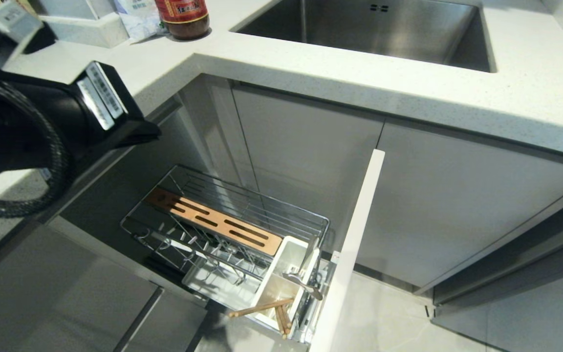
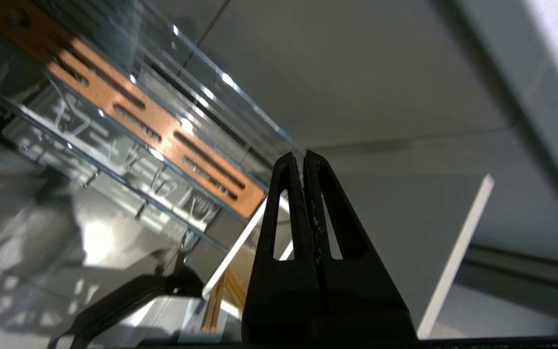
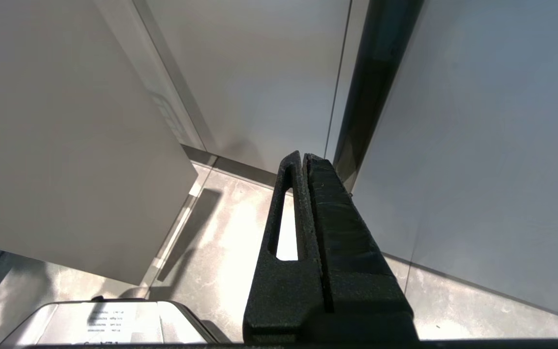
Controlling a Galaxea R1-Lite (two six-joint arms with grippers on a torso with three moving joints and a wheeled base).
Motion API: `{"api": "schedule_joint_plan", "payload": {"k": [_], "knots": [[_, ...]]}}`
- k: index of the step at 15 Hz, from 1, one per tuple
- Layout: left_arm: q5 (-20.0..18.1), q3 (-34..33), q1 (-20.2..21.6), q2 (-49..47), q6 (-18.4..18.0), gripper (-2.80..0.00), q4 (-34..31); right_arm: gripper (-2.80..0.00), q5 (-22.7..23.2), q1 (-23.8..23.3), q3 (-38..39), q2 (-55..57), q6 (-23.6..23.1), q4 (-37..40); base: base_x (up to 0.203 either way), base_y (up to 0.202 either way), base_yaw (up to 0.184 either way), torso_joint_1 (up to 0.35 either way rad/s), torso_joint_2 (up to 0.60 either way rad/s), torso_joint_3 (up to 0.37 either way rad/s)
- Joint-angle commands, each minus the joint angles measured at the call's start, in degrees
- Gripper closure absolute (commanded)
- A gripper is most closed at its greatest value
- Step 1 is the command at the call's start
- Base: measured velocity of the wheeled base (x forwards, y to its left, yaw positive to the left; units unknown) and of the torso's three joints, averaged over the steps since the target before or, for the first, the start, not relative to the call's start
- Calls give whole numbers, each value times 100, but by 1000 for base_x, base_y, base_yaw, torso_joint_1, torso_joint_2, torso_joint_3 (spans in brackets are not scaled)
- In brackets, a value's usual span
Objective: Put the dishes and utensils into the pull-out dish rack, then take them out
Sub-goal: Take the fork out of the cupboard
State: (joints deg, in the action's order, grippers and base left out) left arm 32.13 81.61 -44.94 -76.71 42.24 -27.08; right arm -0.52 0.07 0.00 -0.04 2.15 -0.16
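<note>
From the head view, the pull-out dish rack (image 1: 223, 227) stands drawn out below the tabletop (image 1: 408, 93), its white cup (image 1: 281, 278) holding the chopsticks (image 1: 262, 308) and what looks like the fork (image 1: 303, 283). The left wrist view shows the left tool (image 2: 304, 157) pressed together, empty, above the rack. In the right wrist view, the right tool (image 3: 304, 157) is pressed together near the floor (image 3: 221, 232).

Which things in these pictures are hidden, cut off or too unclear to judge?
- Plate and bowl: in no view; where they are cannot be told.
- Left gripper: shut in its wrist view; in the head view its closed fingertips show, but the arm's black housing is cut off by the left edge.
- Chopsticks and fork: their lower ends are hidden inside the white utensil cup.
- Dish rack: blurred in the left wrist view.
- Right gripper: outside the head view.
</note>
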Motion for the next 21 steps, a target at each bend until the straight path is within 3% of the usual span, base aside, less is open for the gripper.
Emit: {"api": "schedule_joint_plan", "payload": {"k": [1,8,13,15,16,21], "knots": [[28,-103,-135,-371,104,0,-27,0,0,1,0,4,-4,-2,0,0,0,0,0,0],[473,-341,-591,-1508,828,0,-86,0,0,1,0,4,-1,-2,0,0,0,0,0,0],[381,-333,-603,-1974,1121,0,-78,0,0,1,0,4,-1,-2,0,0,0,0,0,0],[-44,-336,-611,-2067,1316,0,-86,0,0,1,0,4,-3,-2,0,0,0,0,0,0],[-363,-312,-606,-2094,1391,-280,-104,0,0,1,0,4,-2,-2,0,0,0,0,0,0],[-1296,-141,-596,-2418,1891,-280,-447,0,0,1,0,4,-3,-2,0,0,0,0,0,0]]}}
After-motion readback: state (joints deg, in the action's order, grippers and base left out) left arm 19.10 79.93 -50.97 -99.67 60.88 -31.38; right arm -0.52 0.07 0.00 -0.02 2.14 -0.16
